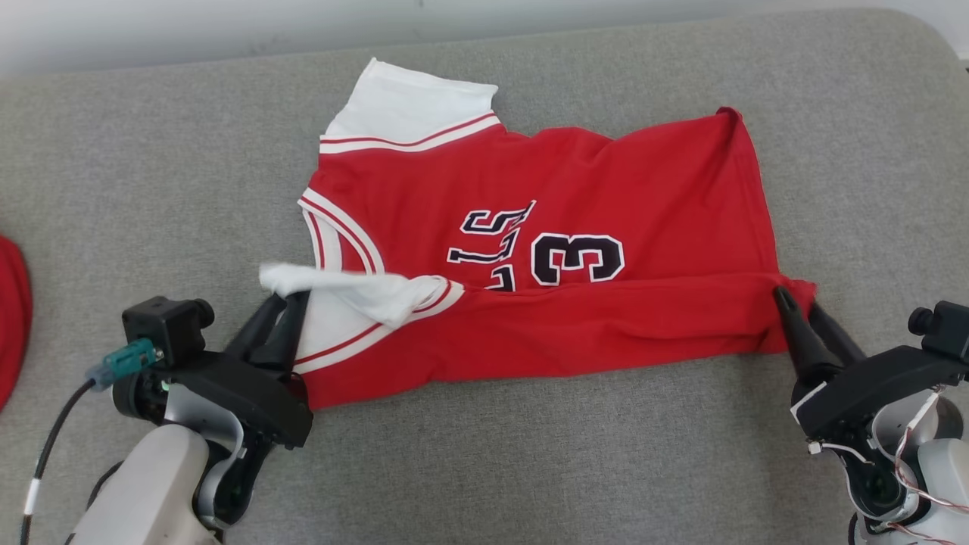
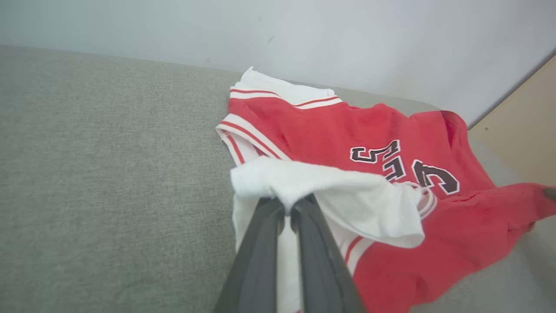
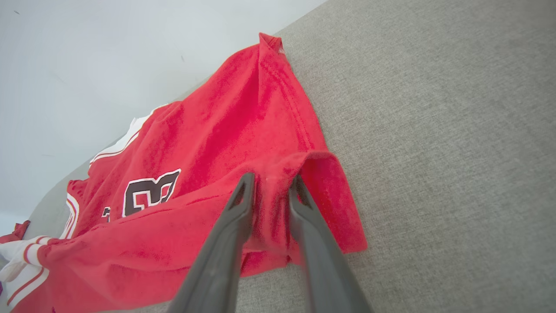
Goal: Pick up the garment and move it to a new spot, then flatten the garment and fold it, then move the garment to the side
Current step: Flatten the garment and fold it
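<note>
A red jersey [image 1: 575, 189] with white sleeves, striped trim and black number print lies spread sideways across the grey cushion, its near edge folded up over the body. My left gripper [image 1: 291, 299] is shut on the white sleeve cloth [image 2: 330, 195] at the jersey's near left corner, lifting it slightly. My right gripper [image 1: 791, 303] is partly open at the red hem corner [image 3: 321, 174] at the near right, with cloth between its fingers [image 3: 243, 195]. The far sleeve [image 1: 412, 98] lies flat at the back left.
The grey cushion [image 1: 151, 189] stretches wide on all sides of the jersey. Another red item [image 1: 11, 318] pokes in at the left edge. A pale wall [image 2: 347, 34] runs behind the cushion, and a tan surface [image 2: 521, 139] shows past its right end.
</note>
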Controlling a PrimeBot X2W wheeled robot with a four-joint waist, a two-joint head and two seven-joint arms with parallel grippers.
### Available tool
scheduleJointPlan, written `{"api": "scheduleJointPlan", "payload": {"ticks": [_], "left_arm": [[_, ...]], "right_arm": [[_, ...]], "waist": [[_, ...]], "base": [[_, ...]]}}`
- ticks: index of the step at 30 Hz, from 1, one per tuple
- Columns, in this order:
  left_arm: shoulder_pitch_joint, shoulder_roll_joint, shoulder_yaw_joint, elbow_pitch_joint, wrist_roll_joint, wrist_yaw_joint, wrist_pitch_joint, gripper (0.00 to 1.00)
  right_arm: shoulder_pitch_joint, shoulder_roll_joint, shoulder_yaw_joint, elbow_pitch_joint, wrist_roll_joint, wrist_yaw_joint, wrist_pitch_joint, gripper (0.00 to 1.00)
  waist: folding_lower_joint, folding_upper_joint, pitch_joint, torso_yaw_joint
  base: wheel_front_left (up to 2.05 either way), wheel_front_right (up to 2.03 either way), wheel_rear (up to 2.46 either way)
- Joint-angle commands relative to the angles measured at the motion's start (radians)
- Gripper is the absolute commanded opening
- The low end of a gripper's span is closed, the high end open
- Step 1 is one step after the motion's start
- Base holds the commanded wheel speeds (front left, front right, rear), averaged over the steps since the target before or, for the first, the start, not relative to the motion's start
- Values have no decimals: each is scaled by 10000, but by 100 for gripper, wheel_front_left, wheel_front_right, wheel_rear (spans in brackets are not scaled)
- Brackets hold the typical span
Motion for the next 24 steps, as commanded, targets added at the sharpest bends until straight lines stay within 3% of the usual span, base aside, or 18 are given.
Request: {"api": "scheduleJointPlan", "payload": {"ticks": [1, 5, 14, 24], "left_arm": [[-170, -59, -47, 268, 185, -106, -341, 100], [211, -180, 48, 541, 257, -205, -1037, 100], [2225, -198, 145, -201, 686, 211, -1384, 100], [2167, -628, -359, 39, 859, 328, -1204, 100]], "right_arm": [[-49, -125, 79, 90, -214, -17, -363, 100], [445, -576, 473, 214, -650, -17, -1024, 100], [1574, -1417, 1015, 151, -1774, -17, -2058, 100], [704, -1358, 1249, 1424, -2523, -17, -2468, 100]], "waist": [[-2, -1, -77, 53], [-2, -1, -307, 174], [-2, -1, -535, 519], [-2, -1, -259, 660]], "base": [[0, 0, 0], [0, 0, 0], [0, 0, 0], [0, 0, 0]]}}
